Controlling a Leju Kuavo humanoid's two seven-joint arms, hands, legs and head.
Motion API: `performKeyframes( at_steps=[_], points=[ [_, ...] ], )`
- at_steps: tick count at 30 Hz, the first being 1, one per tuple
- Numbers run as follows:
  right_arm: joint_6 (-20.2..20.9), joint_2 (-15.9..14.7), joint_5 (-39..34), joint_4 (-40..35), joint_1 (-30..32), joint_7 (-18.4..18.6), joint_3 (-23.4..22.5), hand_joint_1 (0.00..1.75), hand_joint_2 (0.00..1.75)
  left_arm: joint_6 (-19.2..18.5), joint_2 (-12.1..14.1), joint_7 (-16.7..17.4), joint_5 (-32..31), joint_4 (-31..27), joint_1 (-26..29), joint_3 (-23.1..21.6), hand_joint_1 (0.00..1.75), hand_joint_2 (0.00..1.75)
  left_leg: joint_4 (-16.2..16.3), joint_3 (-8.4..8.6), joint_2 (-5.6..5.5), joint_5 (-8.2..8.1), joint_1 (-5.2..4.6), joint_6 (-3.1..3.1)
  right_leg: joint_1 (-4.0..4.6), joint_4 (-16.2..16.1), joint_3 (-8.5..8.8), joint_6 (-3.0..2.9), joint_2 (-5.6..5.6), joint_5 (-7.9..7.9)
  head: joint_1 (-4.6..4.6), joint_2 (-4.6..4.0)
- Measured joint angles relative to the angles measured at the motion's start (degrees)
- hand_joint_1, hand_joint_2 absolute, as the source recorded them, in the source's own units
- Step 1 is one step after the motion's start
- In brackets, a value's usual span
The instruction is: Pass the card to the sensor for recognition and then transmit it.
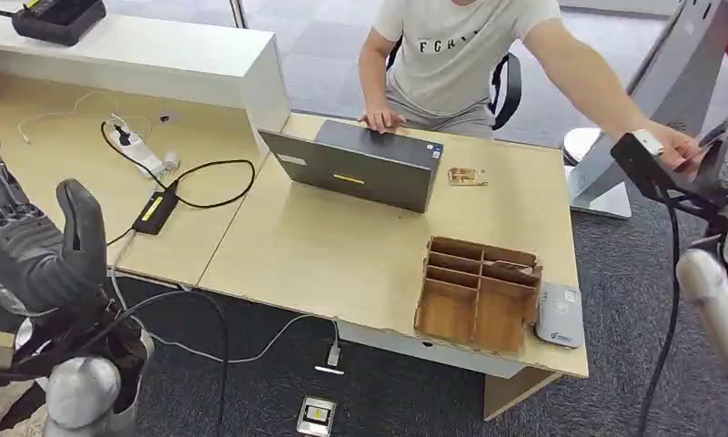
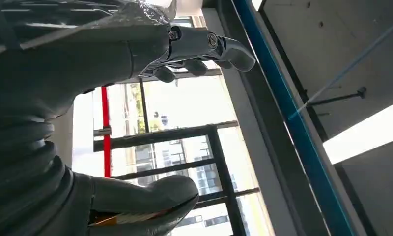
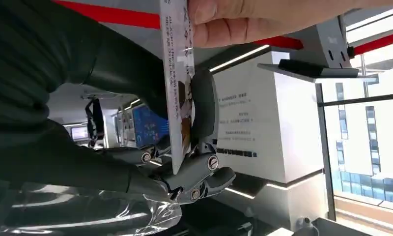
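Desk [image 1: 342, 264] w/ laptop [image 1: 360, 164] | card [image 3: 177, 93] edge-on between right robot hand [image 3: 194, 147] fingers, person's hand [image 3: 234, 19] gripping far end | left robot hand [image 1: 33, 246] wide, holding nothing

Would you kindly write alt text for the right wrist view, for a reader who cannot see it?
A white printed card stands edge-on between the robot's right hand and a person's hand, which pinches its far end while the robot's dark fingers close around it. Behind are a white wall sign and windows.
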Motion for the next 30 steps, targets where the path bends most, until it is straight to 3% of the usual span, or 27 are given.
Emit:
performKeyframes(
  at_steps=[14,15,16,30],
  points=[
    [-0.81,-0.33,0.2,0.18,-0.03,0.0,0.0,1.75,1.75,0.0,0.2,-0.26,-0.7,-0.66,1.45,0.0,0.0,1.75,0.0,-0.02,-0.01,0.0,0.0,0.0,0.0,0.0,0.0,0.0,-0.04,0.0,-0.02,0.0],
    [-0.94,-0.33,0.17,0.26,-0.04,0.0,0.0,1.38,1.75,0.0,0.2,-0.26,-0.7,-0.68,1.56,0.0,0.0,1.75,0.0,-0.03,-0.01,0.0,0.0,0.0,0.0,0.0,0.0,0.0,-0.04,-0.01,0.0,0.0],
    [-0.98,-0.33,0.17,0.31,-0.04,0.0,0.0,0.0,1.75,0.0,0.2,-0.26,-0.7,-0.68,1.65,0.0,0.0,1.75,0.0,-0.04,-0.01,0.0,0.0,0.0,0.0,0.0,0.0,0.0,-0.04,-0.01,-0.02,0.0],
    [-3.39,-0.2,-0.59,0.96,-0.5,-0.06,-0.11,0.0,1.75,0.0,0.2,-1.25,0.02,-0.79,2.5,0.09,0.0,1.75,0.0,-0.03,-0.01,0.0,0.0,0.0,0.0,0.01,-0.02,0.0,-0.03,0.0,0.0,0.0]
  ],
)
